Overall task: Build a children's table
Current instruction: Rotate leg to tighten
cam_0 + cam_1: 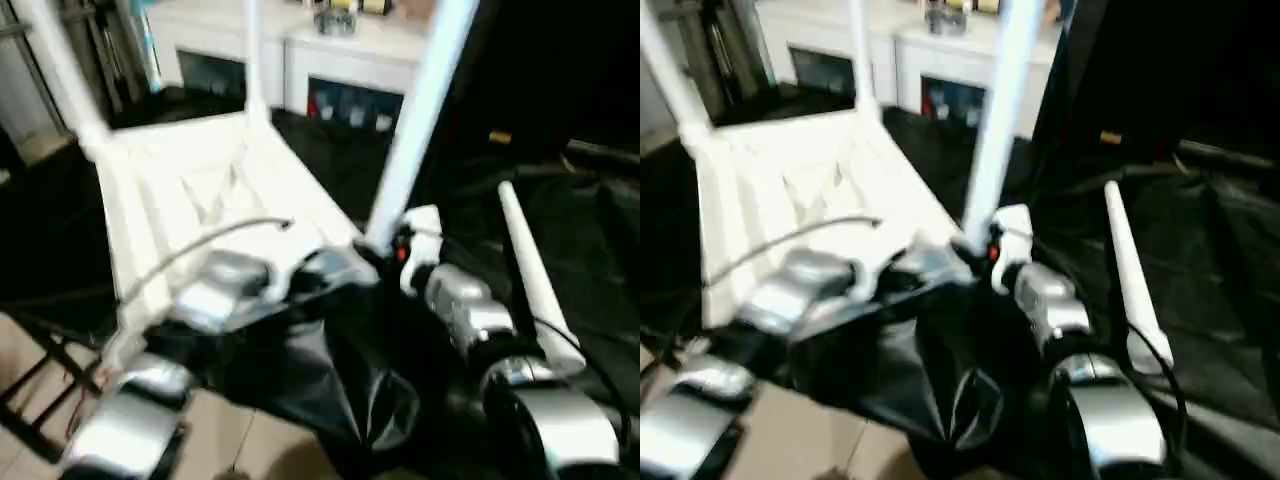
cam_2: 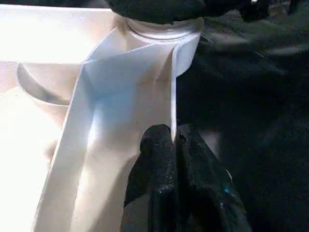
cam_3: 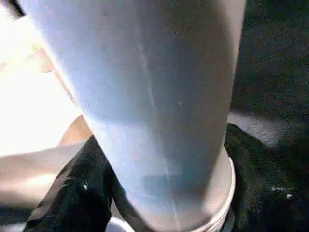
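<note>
Gripping the upright leg [image 1: 420, 110] at its socket, right claw [image 1: 385, 245] spread around it; left claw [image 2: 176, 159] pinches tabletop [image 1: 200, 180] rim beside.

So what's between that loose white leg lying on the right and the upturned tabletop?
In the left eye view, black sheeting lies between the loose leg and the tabletop, with the robot's right pincer at an upright leg.

Black plastic sheet [image 1: 340, 370] spread on work table above tiled floor [image 1: 215, 440]; white glass-door cabinet [image 1: 300, 70] seen beyond sheet, jars [image 1: 345, 8] on top.
</note>
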